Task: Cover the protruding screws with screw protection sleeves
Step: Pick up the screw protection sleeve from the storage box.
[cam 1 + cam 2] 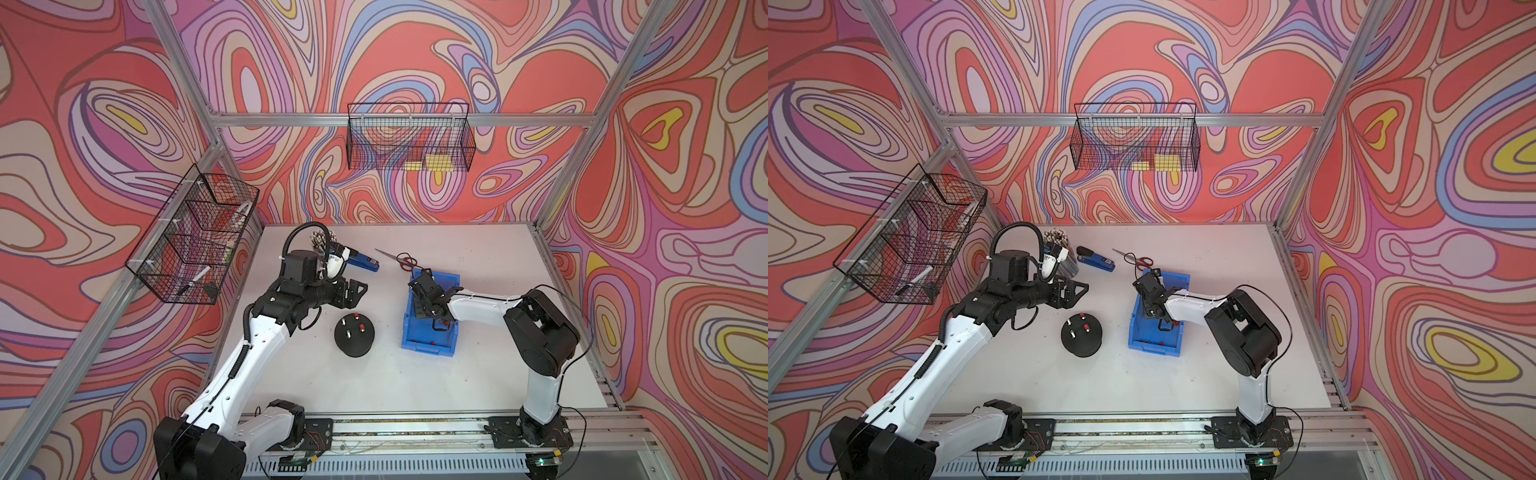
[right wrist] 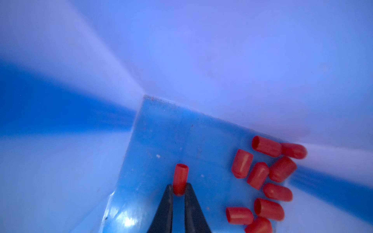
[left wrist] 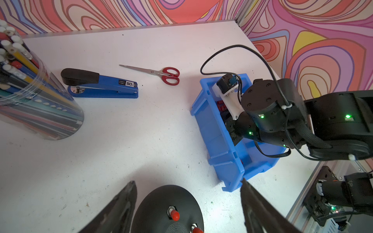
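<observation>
Inside the blue plastic bin [image 2: 171, 131], the right gripper [image 2: 179, 188] pinches one tiny red plastic cap [image 2: 180, 174], probably for a bare silvery screw [image 1: 348, 333].

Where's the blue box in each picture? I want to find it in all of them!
In both top views: the blue bin sits just below the picture's middle.
Left wrist view: right of the middle.
Right wrist view: we're inside the bin, where the right hand pinches a red sleeve.
Shared landmark: the red scissors, just beyond the bin; the right wrist view lacks them.
</observation>
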`<state>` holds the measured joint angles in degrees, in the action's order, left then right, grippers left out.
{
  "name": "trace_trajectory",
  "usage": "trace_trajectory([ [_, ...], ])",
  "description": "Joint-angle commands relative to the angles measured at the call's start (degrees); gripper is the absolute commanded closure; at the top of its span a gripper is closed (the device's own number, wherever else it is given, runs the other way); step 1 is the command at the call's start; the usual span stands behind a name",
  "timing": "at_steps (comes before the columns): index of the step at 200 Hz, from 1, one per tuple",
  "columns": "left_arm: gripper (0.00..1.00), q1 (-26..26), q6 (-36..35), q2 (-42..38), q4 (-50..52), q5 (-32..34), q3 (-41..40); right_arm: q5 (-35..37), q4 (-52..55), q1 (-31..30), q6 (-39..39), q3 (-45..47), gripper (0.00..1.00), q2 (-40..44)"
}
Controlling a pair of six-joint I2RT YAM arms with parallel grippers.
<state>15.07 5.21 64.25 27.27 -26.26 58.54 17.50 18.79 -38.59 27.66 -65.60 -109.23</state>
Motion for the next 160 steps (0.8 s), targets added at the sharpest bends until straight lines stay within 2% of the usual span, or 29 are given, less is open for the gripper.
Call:
trace_trajectory([
  [1, 0.19, 0.22, 0.24, 0.00, 0.49, 0.01, 0.80, 0.26, -0.93, 0.53, -0.22, 0.04, 0.86, -1.44],
  [57, 0.19, 0.21, 0.30, 0.18, 0.48, 0.30, 0.87, 0.13, -1.20, 0.62, -1.08, 1.05, 0.96, 0.03],
  [96, 0.19, 0.22, 0.19, 0.39, 0.42, 0.32, 0.96, -0.76, -2.48, 0.59, -2.20, 3.81, 1.00, 4.31],
  [160, 0.19, 0.20, -0.58, 0.73, -0.02, 0.08, 1.36, -8.75, -9.83, 0.62, -6.24, 10.77, 1.00, 14.64],
])
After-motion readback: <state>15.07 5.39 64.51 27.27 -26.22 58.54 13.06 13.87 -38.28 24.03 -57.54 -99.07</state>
